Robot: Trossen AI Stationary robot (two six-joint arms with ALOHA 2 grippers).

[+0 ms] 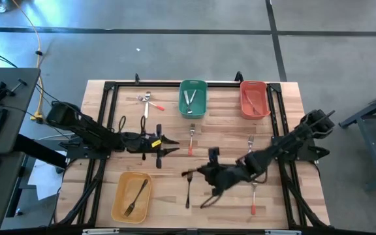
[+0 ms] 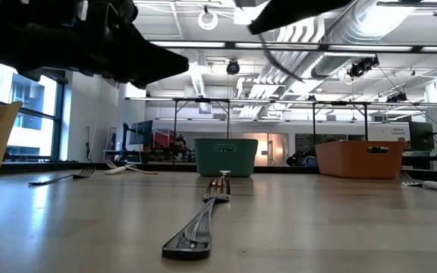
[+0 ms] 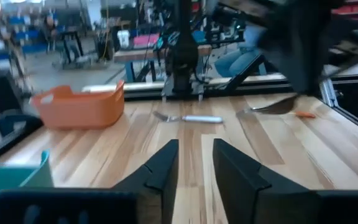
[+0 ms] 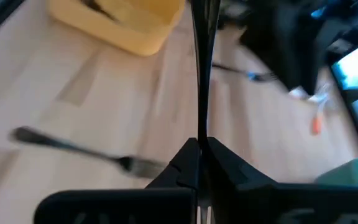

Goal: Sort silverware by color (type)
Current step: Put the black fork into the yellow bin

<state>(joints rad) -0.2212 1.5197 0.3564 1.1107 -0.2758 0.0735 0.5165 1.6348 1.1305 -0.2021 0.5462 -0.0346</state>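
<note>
Yellow rectangular plastic bin: near left; one black fork lies inside.
Loose black fork: flat on the wooden table, near centre.
Right gripper: centre, fingers clamped on a thin all-black fork, lifted off the table.
Step advice: carry left over the yellow bin, lower inside the rim before releasing.
Left gripper: mid-left, fingers apart, empty.
Green rectangular plastic bin, red rectangular plastic bin: far edge.

light: bright, even overhead | shadows: soft | blur: wrist views, motion-smeared
</note>
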